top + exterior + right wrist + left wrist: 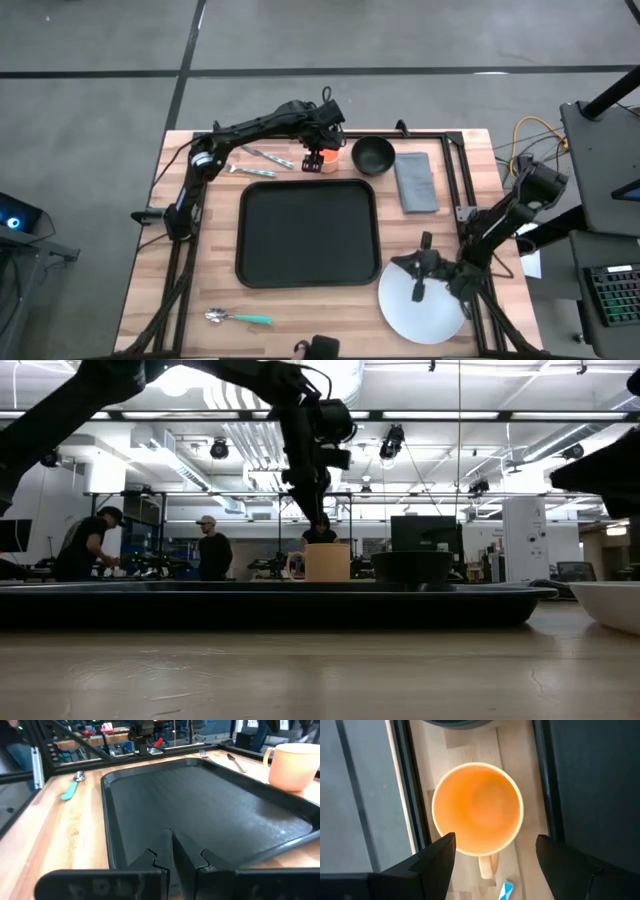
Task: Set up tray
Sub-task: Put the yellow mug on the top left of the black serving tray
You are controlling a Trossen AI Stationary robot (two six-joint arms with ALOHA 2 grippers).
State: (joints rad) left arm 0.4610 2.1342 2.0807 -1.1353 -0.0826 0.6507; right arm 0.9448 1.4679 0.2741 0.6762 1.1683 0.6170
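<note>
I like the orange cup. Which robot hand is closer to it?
Left. The left gripper hangs open right above the orange cup; the right gripper is far off, over the white plate.

table [200, 280]: tray [307, 232] | plate [420, 300] | mug [322, 160] | bowl [372, 155] | napkin [415, 182] | spoon [238, 318]

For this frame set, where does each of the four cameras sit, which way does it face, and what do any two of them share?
High view: above the table, straight down on the tray; both arms show, left gripper over the orange mug, right gripper over the white plate.
Low view: table height, level across the tray into the room.
Left wrist view: down into the mug, past its open fingers.
Right wrist view: across the tray, its fingers together.
Shared: all four show the mug.
</note>
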